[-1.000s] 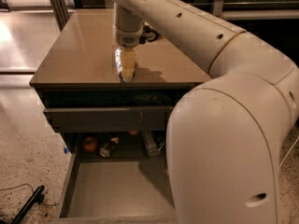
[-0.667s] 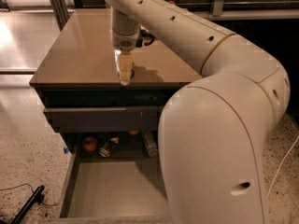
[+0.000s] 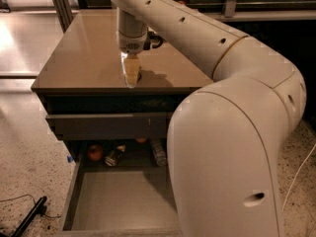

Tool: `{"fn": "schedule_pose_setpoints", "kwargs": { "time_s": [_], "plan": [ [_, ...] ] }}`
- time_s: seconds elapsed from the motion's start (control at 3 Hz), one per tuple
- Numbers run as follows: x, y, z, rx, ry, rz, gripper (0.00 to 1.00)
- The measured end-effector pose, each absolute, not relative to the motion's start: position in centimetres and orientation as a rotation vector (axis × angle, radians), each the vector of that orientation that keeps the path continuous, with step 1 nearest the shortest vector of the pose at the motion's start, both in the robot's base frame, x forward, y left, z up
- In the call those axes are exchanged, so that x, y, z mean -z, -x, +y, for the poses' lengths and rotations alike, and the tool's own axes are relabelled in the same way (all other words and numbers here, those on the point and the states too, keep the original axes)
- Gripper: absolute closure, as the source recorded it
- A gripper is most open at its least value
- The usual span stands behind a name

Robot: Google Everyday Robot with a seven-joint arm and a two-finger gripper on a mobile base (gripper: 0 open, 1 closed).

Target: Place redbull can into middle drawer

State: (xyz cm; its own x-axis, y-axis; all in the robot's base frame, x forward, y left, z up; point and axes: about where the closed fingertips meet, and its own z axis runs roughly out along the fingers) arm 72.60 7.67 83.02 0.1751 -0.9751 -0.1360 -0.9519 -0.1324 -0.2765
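My gripper points down at a slight tilt and reaches the brown cabinet top near its front edge. A small dark shape sits right beside the pale fingers; I cannot tell what it is. The middle drawer is pulled out below, and its smooth grey floor is bare at the front. A slim silvery can lies at the back of the drawer; I cannot tell whether it is the redbull can. My arm's large white body hides the drawer's right side.
An orange-red round item and a dark bottle lie at the drawer's back. The upper drawer juts out slightly. A black tool and a cable lie on the speckled floor at left.
The gripper has come down slightly toward the cabinet top's front edge. The arm's body has swung left and covers more of the drawer.
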Motion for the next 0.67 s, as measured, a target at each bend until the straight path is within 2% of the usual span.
{"fn": "schedule_pose_setpoints", "kwargs": {
  "time_s": [0.67],
  "plan": [
    [-83.01,-72.60,7.67,0.110,2.158,1.841,0.65]
  ]
}}
